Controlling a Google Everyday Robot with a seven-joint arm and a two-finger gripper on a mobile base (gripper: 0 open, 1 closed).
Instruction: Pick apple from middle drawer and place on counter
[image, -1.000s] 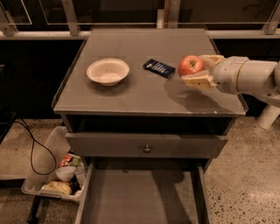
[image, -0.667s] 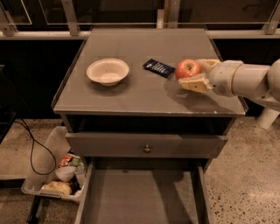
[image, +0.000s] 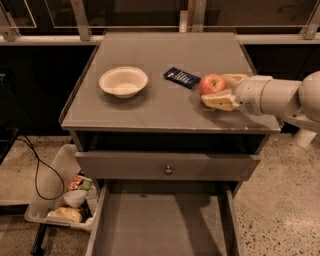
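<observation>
The red apple (image: 212, 83) with yellowish patches is between the beige fingers of my gripper (image: 215, 88), over the right part of the grey counter (image: 165, 110). The gripper is shut on it; the white arm reaches in from the right. The apple is at or just above the counter surface; I cannot tell whether it touches. The middle drawer (image: 160, 225) stands pulled open at the bottom of the view, with its grey floor bare.
A beige bowl (image: 123, 81) sits on the counter's left part and a dark packet (image: 182, 77) lies just left of the apple. A closed drawer front with a round knob (image: 168, 170) is above the open drawer. A bin of snacks (image: 62, 200) and a cable are on the floor at left.
The gripper with the apple has moved slightly left and down toward the counter surface. The bowl, the packet and the drawer have not moved.
</observation>
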